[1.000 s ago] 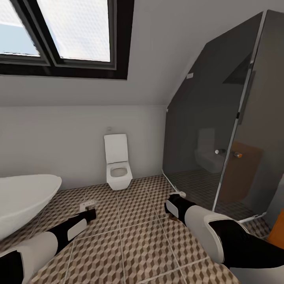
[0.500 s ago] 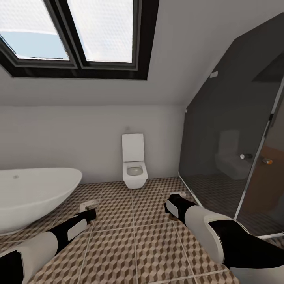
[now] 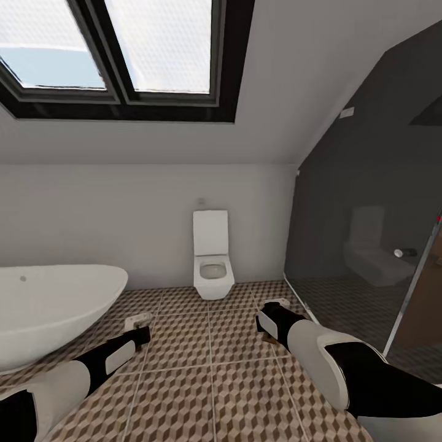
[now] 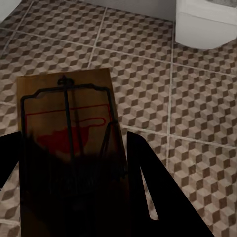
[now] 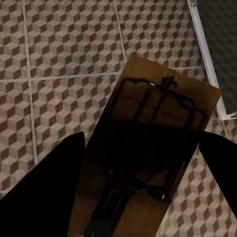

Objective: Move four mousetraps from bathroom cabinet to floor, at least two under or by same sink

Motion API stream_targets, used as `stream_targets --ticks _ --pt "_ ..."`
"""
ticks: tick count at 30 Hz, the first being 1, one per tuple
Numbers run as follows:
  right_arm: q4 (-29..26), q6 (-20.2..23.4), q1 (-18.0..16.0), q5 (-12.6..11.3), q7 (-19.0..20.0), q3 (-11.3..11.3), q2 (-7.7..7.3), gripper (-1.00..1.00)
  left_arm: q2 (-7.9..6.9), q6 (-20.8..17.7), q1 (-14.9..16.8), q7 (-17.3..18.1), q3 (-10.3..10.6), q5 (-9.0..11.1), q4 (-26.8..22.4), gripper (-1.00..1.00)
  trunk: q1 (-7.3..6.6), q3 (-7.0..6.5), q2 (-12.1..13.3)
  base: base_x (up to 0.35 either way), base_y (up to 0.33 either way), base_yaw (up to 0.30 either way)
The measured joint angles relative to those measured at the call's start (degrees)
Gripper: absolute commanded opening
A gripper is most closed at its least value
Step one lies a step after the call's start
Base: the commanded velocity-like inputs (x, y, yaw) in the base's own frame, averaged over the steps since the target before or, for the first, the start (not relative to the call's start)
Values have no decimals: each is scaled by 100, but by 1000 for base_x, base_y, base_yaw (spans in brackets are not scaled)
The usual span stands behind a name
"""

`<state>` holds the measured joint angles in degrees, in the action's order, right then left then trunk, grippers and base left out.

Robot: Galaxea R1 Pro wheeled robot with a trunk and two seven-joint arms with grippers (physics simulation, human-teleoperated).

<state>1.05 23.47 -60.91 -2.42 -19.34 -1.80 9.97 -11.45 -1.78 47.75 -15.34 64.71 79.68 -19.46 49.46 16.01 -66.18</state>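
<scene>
Left trap: a mousetrap (image 4: 66,143) sits between the dark fingers of my left pincer (image 4: 74,197), board flat, wire bar and red mark facing up; I read the pincer as clamped on it.
Right trap: a second mousetrap (image 5: 148,163) lies between the fingers of my right pincer (image 5: 143,197), held the same way, its free end sticking out past the fingertips.
Where they hang: both are in the air above the floor (image 3: 215,380), each trap reaching forward from its pincer; in the head view the left trap's pale end (image 3: 136,320) and the right one (image 3: 276,304) show at the arm tips.
Risk, grip: each board is held by one end only, so I judge a jolt while driving could tilt or slip it out.
Risk, placement: no sink shows from here; ahead are the toilet (image 3: 213,270), the tub (image 3: 49,307) and the glass shower wall (image 3: 368,233). Dropping the traps here would likely leave them away from the sink.
Risk, collision: the right arm is near the shower's floor rail (image 5: 207,59); turning right carelessly could knock the trap against it.
Risk, surface: the shower floor may count as a different surface, so I would keep all traps on the open tiles.
</scene>
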Motion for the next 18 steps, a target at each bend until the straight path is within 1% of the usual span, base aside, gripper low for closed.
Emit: stream_targets --ticks 9,10,11,14,16,18 --pt "0 -14 0 48 -44 5 0 -100 -7 -3 0 15 -2 0 -1 -100 0 0 0 324 0 0" --pt "0 -45 0 67 -53 5 0 -100 -10 -3 0 15 -5 -1 -1 -100 0 0 0 324 0 0" --pt "0 -217 0 68 -71 1 0 -100 -13 -1 0 14 -11 0 -1 -100 0 0 0 324 0 0" --pt "0 -268 0 62 -61 5 0 -100 -18 28 -1 22 -20 0 -1 -100 0 0 0 324 0 0" --pt "-3 -270 0 79 -58 1 0 -100 -47 49 -2 31 -29 -3 4 -100 0 0 0 324 0 0" --pt "-6 -274 0 91 -58 -3 0 -100 -116 62 -2 36 -35 0 6 -100 0 0 0 324 0 0"
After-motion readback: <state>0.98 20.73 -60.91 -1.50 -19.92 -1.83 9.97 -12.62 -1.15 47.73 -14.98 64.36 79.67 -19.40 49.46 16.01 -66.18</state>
